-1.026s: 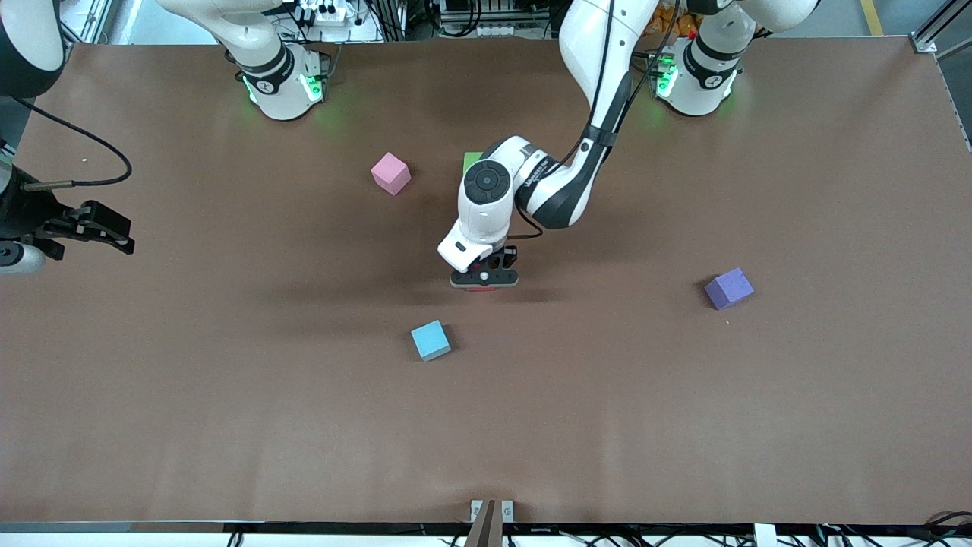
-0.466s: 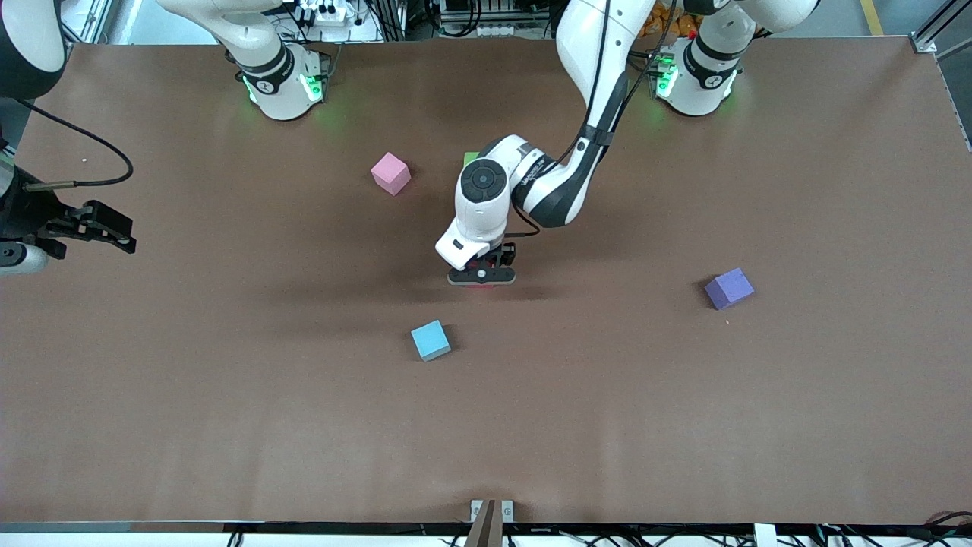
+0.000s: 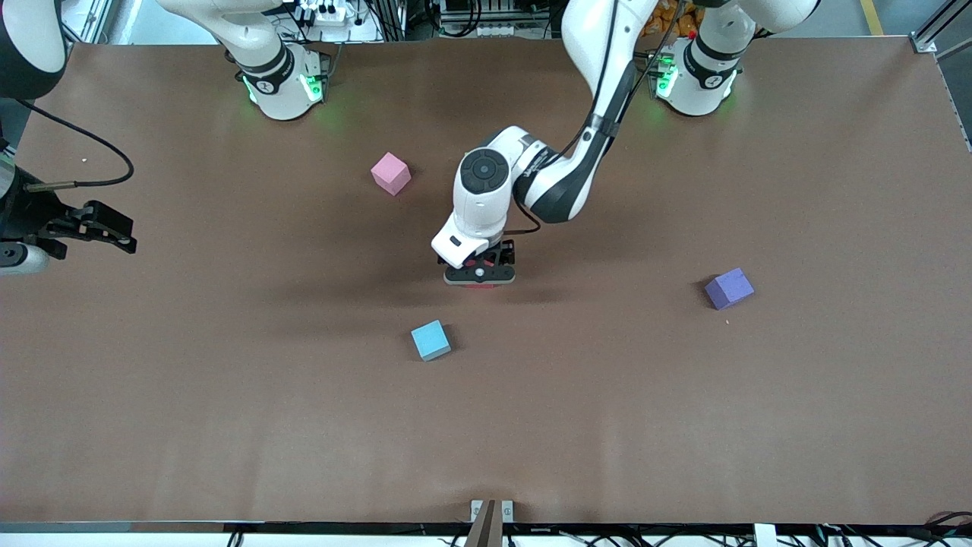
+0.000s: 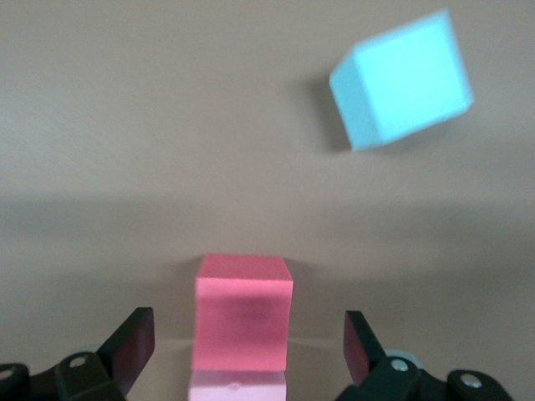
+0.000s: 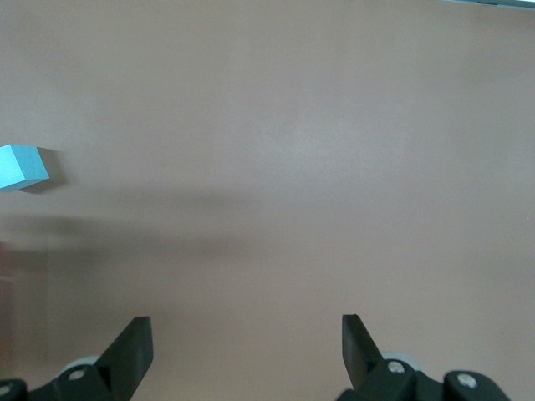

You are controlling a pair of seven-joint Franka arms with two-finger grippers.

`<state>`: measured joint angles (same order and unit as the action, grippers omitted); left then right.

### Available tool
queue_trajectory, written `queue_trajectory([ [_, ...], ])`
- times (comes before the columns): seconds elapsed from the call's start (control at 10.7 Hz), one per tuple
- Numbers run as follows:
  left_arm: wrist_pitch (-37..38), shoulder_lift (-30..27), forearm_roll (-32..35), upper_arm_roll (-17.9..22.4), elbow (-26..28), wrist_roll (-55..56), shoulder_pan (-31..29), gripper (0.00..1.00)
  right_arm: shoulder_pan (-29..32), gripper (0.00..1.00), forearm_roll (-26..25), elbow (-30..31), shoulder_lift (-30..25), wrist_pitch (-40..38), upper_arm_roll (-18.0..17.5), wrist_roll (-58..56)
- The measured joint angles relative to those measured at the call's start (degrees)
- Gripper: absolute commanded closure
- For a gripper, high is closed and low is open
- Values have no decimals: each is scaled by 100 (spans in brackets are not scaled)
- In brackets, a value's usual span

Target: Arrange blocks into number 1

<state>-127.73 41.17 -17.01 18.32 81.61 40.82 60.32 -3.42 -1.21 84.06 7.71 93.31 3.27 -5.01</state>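
My left gripper is low over the middle of the table, open. A red block sits on the table between its fingers, untouched by either one. A pale pink block lies flush against the red one; in the front view the hand hides it, and only a red sliver shows. A light blue block lies nearer the front camera, also in the left wrist view. My right gripper waits open over bare table at the right arm's end.
A second pink block lies farther from the front camera, toward the right arm's side. A purple block sits toward the left arm's end. The light blue block shows at the edge of the right wrist view.
My left gripper went from shut to open, letting go of the red block on the table, and its wrist rose a little. The right arm has not moved.
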Motion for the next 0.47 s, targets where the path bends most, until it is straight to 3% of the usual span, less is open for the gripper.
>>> queue_trajectory([
  [0.28, 975, -1005, 50, 441, -25, -4, -422, 0, -5, 0, 0, -7, 0, -1, -12, 0],
  [0.47, 1579, -1647, 387, 480, -22, -39, -1078, 0, -6, 0, -4, -11, -1, -2, -17, 0],
])
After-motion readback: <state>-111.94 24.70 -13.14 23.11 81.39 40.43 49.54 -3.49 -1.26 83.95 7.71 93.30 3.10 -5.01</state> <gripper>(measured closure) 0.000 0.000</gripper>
